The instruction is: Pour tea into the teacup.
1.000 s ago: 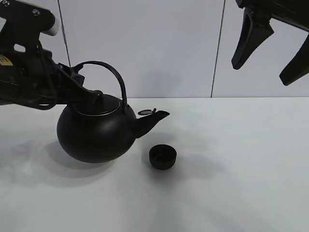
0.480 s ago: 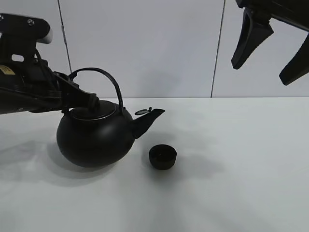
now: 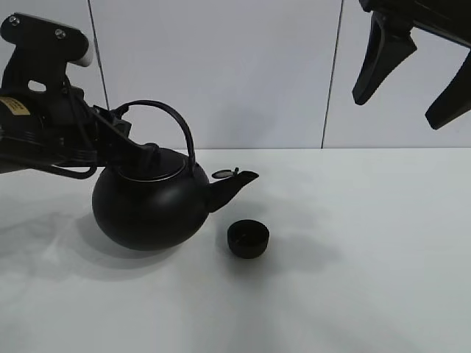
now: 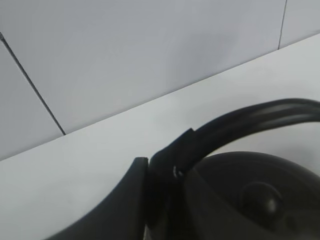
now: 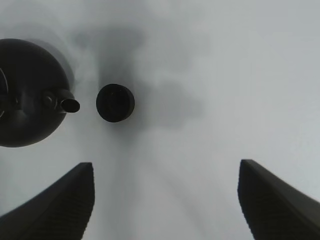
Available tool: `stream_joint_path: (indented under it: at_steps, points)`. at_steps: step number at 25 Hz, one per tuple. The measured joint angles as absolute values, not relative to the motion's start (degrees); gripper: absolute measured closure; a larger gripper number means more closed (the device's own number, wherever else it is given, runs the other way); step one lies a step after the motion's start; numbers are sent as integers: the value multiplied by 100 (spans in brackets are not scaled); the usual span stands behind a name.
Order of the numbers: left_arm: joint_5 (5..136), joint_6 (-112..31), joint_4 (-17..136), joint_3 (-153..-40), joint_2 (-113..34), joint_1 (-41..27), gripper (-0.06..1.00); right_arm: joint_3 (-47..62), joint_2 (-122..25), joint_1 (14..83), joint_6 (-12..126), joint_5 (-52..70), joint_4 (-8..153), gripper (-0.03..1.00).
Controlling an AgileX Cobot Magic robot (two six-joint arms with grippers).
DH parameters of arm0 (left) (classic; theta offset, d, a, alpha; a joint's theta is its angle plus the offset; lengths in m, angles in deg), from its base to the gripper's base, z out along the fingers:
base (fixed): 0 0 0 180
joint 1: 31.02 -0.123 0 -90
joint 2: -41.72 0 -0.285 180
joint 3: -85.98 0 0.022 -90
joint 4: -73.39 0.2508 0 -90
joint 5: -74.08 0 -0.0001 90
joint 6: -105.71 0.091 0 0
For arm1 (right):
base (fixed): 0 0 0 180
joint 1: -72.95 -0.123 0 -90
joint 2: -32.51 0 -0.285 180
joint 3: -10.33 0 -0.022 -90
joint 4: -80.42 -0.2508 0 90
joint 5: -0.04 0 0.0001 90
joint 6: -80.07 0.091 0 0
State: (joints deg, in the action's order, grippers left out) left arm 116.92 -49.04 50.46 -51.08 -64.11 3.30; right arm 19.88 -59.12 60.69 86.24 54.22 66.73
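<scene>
The big round black kettle (image 3: pixel 151 209) sits low at the table's left, and whether it touches the surface I cannot tell. Its spout (image 3: pixel 234 181) points right, ending above the teacup (image 3: pixel 248 240) in the high view. That small black cup stands upright on the white table, apart from the kettle. My left gripper (image 3: pixel 140 147) is shut on the base of the arched handle (image 3: pixel 173 118). The left wrist view shows the handle (image 4: pixel 250 117) clamped between the two fingers. My right gripper (image 3: pixel 412 70) hangs open high at the right. Its wrist view looks down on the teacup (image 5: pixel 115 103) and kettle (image 5: pixel 27 92).
The white table (image 3: pixel 353 279) stretches to the right and front of the cup. A pale panelled wall (image 3: pixel 257 73) closes the back. The left arm's body (image 3: pixel 40 125) hangs over the table's left side.
The left arm rocked the kettle: it dipped left, then came back slightly right with the spout near its earlier spot. The teacup and right gripper have not moved.
</scene>
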Motion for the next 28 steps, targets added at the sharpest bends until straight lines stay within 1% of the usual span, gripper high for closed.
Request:
stream_joint_path:
  at_steps: [12,19,28]
  points:
    - [11682,-4421,5050,-5108,-6411,330,83,1988,-5912,6069,8624,5409,6673,42]
    - [11245,-4130,5075,-5390,-6411,330,83,1988,-5912,6069,8624,5409,6673,42]
    - [11165,-3905,5094,-5496,-6411,330,83,1988,-5912,6069,8624,5388,6673,42]
